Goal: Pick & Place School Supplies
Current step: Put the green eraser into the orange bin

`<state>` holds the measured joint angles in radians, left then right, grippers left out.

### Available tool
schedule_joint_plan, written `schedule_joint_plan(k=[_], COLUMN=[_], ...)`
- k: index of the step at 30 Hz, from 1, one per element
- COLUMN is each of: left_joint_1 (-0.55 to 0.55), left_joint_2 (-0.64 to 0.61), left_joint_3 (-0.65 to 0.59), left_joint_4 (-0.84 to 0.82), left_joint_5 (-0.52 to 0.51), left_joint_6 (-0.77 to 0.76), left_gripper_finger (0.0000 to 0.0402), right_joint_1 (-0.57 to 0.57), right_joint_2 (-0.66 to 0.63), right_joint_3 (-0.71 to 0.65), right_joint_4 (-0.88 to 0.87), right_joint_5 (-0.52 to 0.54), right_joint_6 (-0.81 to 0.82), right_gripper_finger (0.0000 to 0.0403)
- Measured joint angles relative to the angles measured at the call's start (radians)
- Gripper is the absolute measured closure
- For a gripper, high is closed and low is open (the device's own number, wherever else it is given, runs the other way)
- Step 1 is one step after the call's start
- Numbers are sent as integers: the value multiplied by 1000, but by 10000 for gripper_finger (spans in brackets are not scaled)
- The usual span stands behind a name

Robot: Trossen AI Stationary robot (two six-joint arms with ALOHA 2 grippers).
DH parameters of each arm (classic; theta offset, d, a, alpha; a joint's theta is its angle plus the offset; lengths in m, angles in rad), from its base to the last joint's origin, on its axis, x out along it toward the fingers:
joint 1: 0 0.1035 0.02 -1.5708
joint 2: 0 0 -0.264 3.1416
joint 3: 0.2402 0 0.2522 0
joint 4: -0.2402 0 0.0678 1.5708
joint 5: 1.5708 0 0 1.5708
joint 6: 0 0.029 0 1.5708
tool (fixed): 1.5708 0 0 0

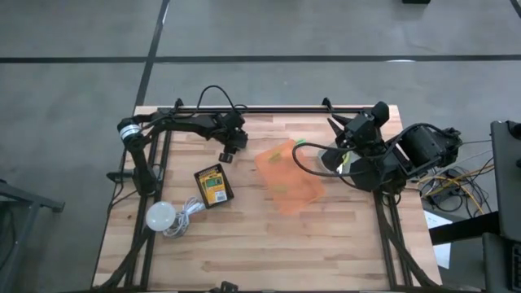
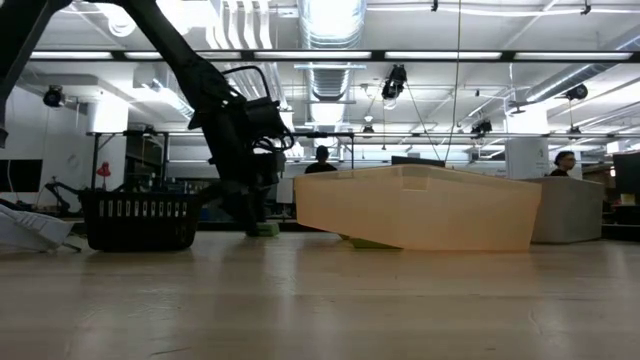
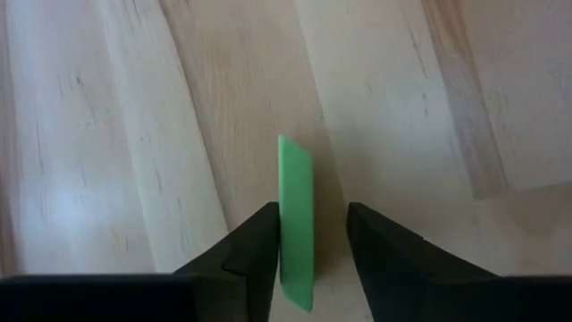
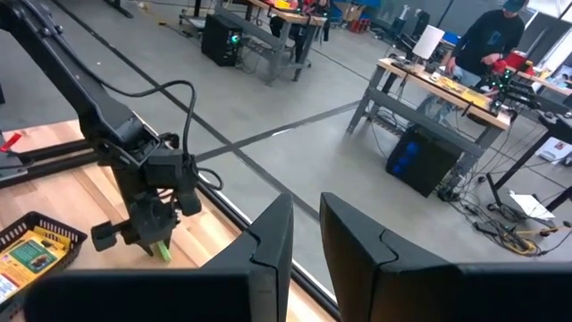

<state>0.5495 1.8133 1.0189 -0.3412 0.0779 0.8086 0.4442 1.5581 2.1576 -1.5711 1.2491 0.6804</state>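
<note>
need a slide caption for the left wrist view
Left gripper lowered over a green block on the wooden table, one finger touching it, the other just clear.

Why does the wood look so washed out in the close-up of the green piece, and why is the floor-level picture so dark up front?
Left wrist view: glare bleaches the table around the green block. Low view: bright ceiling lights backlight the left arm into silhouette; the near tabletop is blurred, the orange tray looks pale.
</note>
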Motion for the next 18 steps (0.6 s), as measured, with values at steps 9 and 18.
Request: schedule_joint_plan(k=[9,18], left_joint_1=[-1,-1], left_joint_2=[3,3], left_joint_3=[26,30], left_joint_4=[-6,3], left_joint_5=[-9,-40], left_joint_6=[-1,-1], left_gripper_finger=[328,353], right_joint_1=[0,0], right_joint_2=[0,0], right_joint_3=[-1,-1], right_joint_4=[0,0], right_joint_5=[0,0], right_joint_6=[0,0], right_gripper_finger=[346,346])
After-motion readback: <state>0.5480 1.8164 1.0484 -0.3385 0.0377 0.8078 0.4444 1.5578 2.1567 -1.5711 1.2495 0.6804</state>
